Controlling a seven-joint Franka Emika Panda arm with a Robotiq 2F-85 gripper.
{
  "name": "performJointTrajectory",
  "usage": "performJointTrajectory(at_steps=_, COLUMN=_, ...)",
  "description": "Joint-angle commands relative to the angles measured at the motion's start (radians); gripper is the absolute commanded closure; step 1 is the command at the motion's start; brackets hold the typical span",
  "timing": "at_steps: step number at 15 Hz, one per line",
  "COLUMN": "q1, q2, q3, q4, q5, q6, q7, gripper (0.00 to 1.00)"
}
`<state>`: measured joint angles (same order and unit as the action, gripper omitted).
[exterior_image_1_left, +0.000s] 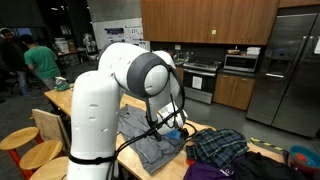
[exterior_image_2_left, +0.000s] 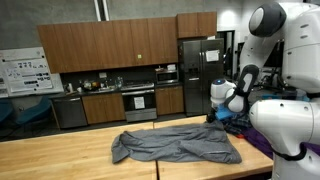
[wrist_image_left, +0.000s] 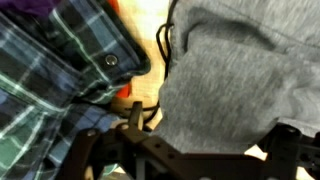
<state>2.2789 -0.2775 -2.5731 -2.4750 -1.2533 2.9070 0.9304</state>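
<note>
A grey garment (exterior_image_2_left: 175, 143) lies spread and rumpled on the wooden table (exterior_image_2_left: 60, 155). It also shows in an exterior view as the grey garment (exterior_image_1_left: 150, 142), below the white arm. My gripper (exterior_image_2_left: 220, 112) hangs low over the garment's edge, by a pile of dark clothes (exterior_image_2_left: 245, 125). In the wrist view the gripper (wrist_image_left: 205, 145) is open, its two black fingers (wrist_image_left: 135, 122) spread wide. The grey cloth (wrist_image_left: 230, 70) fills the right side of that view. A blue-green plaid shirt (wrist_image_left: 50, 75) lies right beside it, and shows again as the plaid shirt (exterior_image_1_left: 215, 148).
Purple cloth (exterior_image_1_left: 205, 170) and a blue-and-red object (exterior_image_1_left: 300, 157) lie near the table's edge. Wooden stools (exterior_image_1_left: 20, 140) stand beside the table. Behind are cabinets, a stove (exterior_image_2_left: 138, 100), a fridge (exterior_image_2_left: 200, 70), and people (exterior_image_1_left: 40, 62) far off.
</note>
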Motion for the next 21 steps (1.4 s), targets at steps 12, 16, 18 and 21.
performJointTrajectory(at_steps=12, q1=-0.52, q2=-0.1, q3=0.609, q4=0.038, q5=0.889, q6=-0.032, q7=-0.75, gripper=0.0)
performJointTrajectory(at_steps=16, q1=-0.536, q2=-0.13, q3=0.658, q4=0.135, q5=0.96, q6=-0.263, q7=-0.744, gripper=0.0)
performJointTrajectory(at_steps=18, q1=-0.512, q2=-0.123, q3=0.645, q4=0.173, q5=0.965, q6=-0.35, q7=-0.729, gripper=0.0)
performJointTrajectory(at_steps=21, q1=-0.46, q2=-0.106, q3=0.608, q4=0.209, q5=0.935, q6=-0.443, q7=-0.692, gripper=0.0)
